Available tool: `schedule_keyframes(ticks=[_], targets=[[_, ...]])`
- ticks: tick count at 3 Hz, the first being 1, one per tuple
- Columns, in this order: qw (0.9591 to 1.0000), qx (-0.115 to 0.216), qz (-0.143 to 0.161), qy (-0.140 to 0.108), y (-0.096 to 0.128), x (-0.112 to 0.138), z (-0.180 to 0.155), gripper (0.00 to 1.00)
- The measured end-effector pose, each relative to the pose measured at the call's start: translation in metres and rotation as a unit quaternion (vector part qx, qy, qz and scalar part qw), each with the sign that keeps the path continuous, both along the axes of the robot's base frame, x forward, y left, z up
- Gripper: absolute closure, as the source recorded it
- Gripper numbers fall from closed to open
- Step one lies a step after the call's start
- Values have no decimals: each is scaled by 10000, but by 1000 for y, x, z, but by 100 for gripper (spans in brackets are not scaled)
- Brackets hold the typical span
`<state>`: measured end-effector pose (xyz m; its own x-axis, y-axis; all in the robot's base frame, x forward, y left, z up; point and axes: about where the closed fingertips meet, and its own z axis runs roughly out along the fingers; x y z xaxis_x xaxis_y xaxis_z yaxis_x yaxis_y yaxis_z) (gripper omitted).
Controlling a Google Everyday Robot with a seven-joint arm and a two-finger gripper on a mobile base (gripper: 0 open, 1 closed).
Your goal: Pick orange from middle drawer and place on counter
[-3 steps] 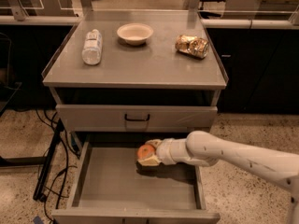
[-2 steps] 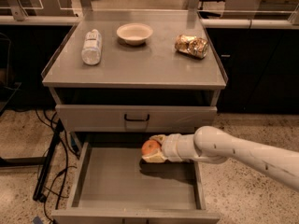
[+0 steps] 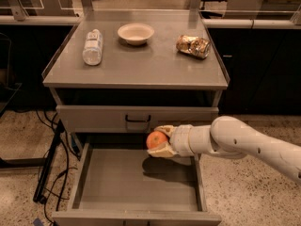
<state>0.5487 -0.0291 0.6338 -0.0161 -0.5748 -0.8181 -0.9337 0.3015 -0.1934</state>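
Observation:
The orange [image 3: 155, 139] is a small round orange fruit held between the cream fingers of my gripper [image 3: 160, 140]. The gripper is shut on it and holds it above the back right part of the open middle drawer [image 3: 117, 182], just below the grey drawer front with the black handle [image 3: 138, 120]. My white arm [image 3: 240, 142] reaches in from the right. The orange casts a shadow on the drawer floor. The counter [image 3: 141, 65] is the broad grey cabinet top above.
On the counter lie a plastic water bottle [image 3: 92, 46] at the left, a cream bowl [image 3: 135, 33] at the back middle and a shiny gold-brown snack bag [image 3: 193, 46] at the right. Black cables [image 3: 51, 173] hang at the cabinet's left. Dark cabinets stand behind.
The gripper with the orange has risen from the drawer floor and shifted a little to the right, toward the closed drawer front.

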Motion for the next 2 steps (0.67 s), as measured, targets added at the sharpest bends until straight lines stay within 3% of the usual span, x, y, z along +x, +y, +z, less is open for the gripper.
schedule_keyframes(ticks=[1, 2], targets=[[10000, -3, 5, -3, 0, 0, 0, 100], [9996, -63, 51, -283, -4, -7, 32, 100]])
